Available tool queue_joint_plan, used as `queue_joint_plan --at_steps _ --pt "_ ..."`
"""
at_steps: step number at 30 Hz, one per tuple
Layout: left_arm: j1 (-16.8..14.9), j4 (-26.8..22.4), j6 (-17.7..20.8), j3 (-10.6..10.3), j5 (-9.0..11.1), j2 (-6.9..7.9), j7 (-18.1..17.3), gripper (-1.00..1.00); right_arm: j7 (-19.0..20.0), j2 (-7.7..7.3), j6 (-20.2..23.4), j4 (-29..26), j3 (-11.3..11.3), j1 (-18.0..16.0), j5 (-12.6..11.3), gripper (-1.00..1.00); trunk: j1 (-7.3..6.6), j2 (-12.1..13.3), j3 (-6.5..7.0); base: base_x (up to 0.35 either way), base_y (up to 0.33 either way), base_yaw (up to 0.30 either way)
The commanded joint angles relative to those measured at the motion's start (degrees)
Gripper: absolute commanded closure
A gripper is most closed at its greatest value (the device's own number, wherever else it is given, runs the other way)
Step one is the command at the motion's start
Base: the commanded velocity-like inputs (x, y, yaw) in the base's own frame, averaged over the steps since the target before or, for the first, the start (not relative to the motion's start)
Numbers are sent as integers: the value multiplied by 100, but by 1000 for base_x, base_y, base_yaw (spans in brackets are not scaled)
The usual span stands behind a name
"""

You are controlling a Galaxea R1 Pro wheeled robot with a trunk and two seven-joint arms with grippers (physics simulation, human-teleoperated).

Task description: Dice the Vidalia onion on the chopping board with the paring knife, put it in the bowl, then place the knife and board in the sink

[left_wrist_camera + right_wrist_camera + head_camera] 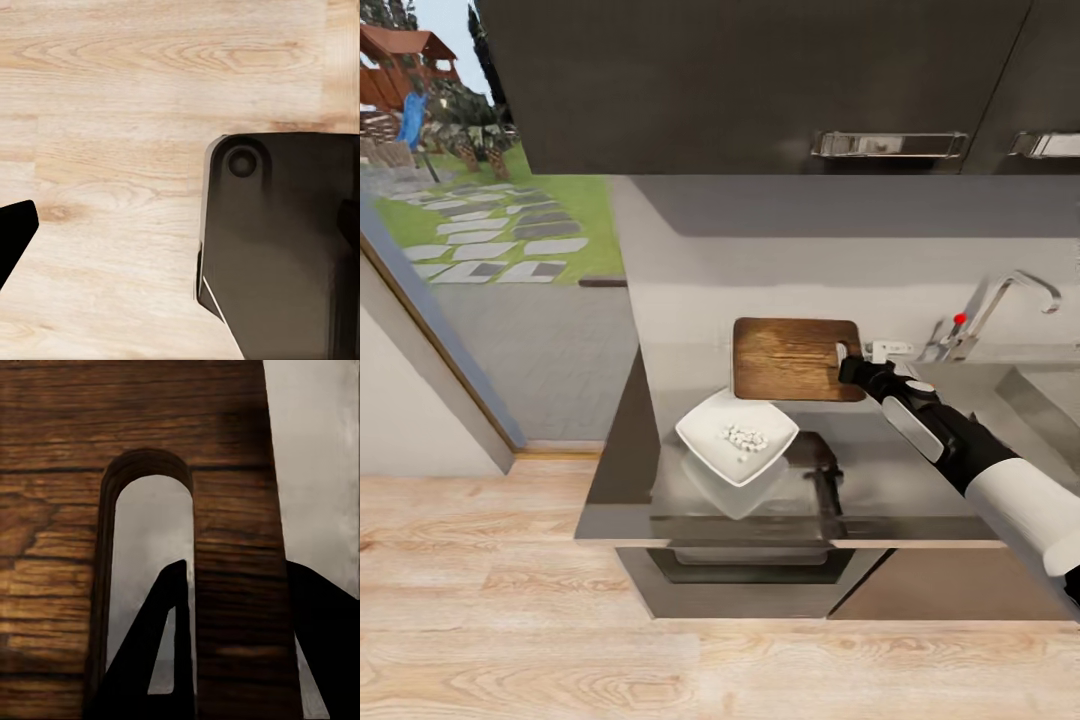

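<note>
No text, label, brand, number or sign can be read anywhere.

The board [790, 358] is brown wood with marked grain, matt; up close [67, 510] the grain runs in dark streaks. The countertop [630, 470] is dark grey and glossy, mirroring the smooth white bowl [705, 430]. The faucet [1015, 295] and cabinet handles [888, 145] look like shiny chrome. The floor [112, 112] is pale wood with soft grain. The cabinets [760, 80] are dark and smooth.

Soft even light; glossy countertop [660, 500] reflections; slight blur.
</note>
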Motion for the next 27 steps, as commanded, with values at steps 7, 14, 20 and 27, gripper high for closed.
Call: queue_joint_plan --at_steps 7,14,20,27 --pt "2 -10 -9 -36 34 4 31 -100 -753 2 30 -18 -83 -9 -82 100 4 -12 -10 0 -317 0" --pt "2 -8 -7 -36 34 5 31 -100 -1248 16 30 -16 -447 -10 -84 100 4 -12 -10 -8 -318 0" --pt "2 -5 -7 -36 34 5 31 -100 -1656 24 30 -15 -454 -10 -84 100 4 -12 -10 -68 -318 0" --pt "2 -3 -5 -36 34 4 31 -100 -2281 134 4 26 -453 -10 -72 100 4 -12 -10 -76 -318 0"
